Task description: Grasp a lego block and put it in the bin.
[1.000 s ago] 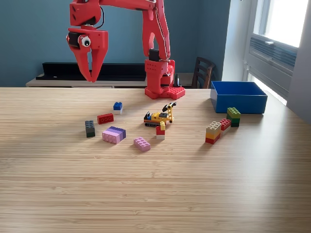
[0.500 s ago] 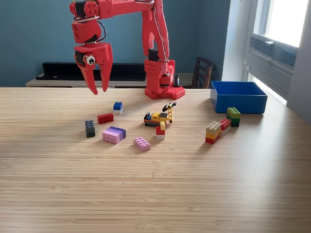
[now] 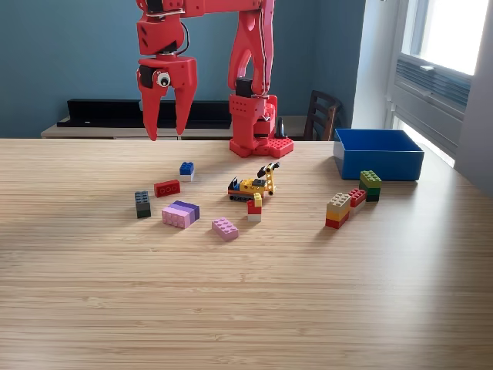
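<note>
The red arm's gripper hangs well above the wooden table, fingers pointing down, jaws spread and holding nothing. It sits over the far left part of the block cluster, roughly above the small blue block and the red brick just nearer and left of it. Further left lies a dark grey block; nearer the camera are a pink and purple stack and a pink brick. In the middle stands a small yellow and black lego vehicle with a red and yellow piece just in front of it. On the exterior view's right, a tan, yellow and red stack touches a small red block, with a green stack just beyond. The blue bin sits at the far right of the table, well apart from the gripper, and no block shows above its walls. No block is grasped yet, so the task appears to be at its start. The main risk is in the descent: the blue block and red brick lie close together, so a slightly off-centre drop could put a fingertip on top of one or nudge the neighbour aside. A shallow pinch on such a small piece could also let it slip during the long carry across to the bin.
</note>
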Robot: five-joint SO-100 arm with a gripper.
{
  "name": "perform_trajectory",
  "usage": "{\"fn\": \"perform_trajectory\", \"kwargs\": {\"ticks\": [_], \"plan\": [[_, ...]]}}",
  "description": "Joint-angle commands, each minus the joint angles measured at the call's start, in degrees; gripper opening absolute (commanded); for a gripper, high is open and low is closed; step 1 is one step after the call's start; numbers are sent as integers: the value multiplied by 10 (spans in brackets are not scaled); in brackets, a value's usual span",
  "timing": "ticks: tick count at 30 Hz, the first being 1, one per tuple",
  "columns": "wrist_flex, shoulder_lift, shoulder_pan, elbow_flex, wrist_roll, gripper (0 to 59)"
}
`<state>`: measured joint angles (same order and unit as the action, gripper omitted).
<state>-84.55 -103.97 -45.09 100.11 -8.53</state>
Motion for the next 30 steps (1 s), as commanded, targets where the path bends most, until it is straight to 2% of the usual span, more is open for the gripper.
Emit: {"fn": "perform_trajectory", "kwargs": {"ticks": [1, 8, 13, 30], "plan": [[33, -75, 0, 61, -19, 193], [102, -114, -2, 174, -17, 191], [127, -135, -2, 228, -11, 190], [219, -150, -40, 316, 25, 246]]}}
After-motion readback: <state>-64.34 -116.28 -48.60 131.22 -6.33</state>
